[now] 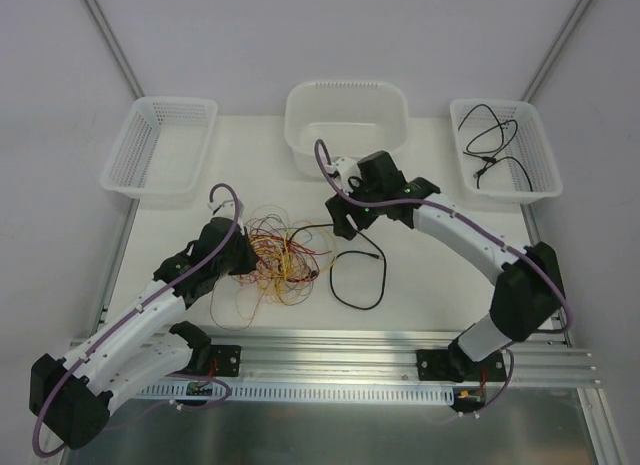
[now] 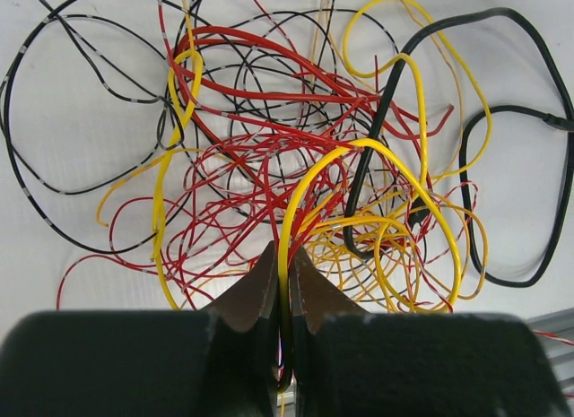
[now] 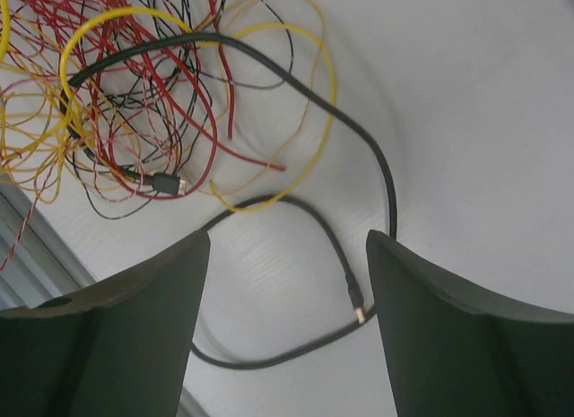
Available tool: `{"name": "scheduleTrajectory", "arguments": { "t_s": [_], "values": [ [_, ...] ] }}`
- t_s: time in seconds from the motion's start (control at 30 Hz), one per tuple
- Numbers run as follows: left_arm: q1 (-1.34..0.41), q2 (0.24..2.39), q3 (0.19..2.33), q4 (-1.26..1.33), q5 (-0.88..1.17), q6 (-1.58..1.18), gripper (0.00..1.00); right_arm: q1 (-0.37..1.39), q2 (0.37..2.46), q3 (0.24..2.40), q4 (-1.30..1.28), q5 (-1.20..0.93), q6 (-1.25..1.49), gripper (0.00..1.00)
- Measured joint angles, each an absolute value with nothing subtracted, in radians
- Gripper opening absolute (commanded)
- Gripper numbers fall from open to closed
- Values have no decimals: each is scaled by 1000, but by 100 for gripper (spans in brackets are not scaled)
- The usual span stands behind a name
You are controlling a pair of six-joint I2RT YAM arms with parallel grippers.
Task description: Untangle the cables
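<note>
A tangle of thin red, yellow and black wires [image 1: 282, 260] lies left of the table's middle; it also shows in the left wrist view [image 2: 269, 148] and the right wrist view [image 3: 134, 103]. My left gripper [image 1: 246, 258] sits at the tangle's left edge, and in its wrist view the gripper [image 2: 285, 260] is shut on a yellow wire [image 2: 283, 238] that loops up over the clump. A thicker black cable [image 1: 358, 307] loops out of the tangle to the right; its plug end [image 3: 357, 309] lies on the table. My right gripper [image 1: 345, 223] hovers above this loop, and its wrist view shows the gripper [image 3: 287, 236] open and empty.
Three white baskets stand along the back: a left one [image 1: 160, 145], a deeper middle tub [image 1: 345, 125], and a right one [image 1: 505, 150] holding black cables [image 1: 495, 150]. A metal rail [image 1: 330, 350] runs along the near edge.
</note>
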State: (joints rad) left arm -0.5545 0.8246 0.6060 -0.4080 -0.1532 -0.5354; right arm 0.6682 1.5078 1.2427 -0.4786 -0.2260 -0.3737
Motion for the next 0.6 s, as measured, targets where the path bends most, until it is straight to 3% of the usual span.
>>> {"name": "scheduleTrajectory", "arguments": {
  "t_s": [0.23, 0.47, 0.6],
  "values": [
    [-554, 821, 589, -408, -127, -539, 0, 676, 1837, 1496, -471, -357, -524, 76],
    [-554, 812, 584, -407, -110, -540, 0, 713, 2022, 1605, -476, -446, -587, 75],
    [-554, 812, 573, -406, -107, -540, 0, 716, 2101, 1645, -474, -494, -590, 62]
  ]
}}
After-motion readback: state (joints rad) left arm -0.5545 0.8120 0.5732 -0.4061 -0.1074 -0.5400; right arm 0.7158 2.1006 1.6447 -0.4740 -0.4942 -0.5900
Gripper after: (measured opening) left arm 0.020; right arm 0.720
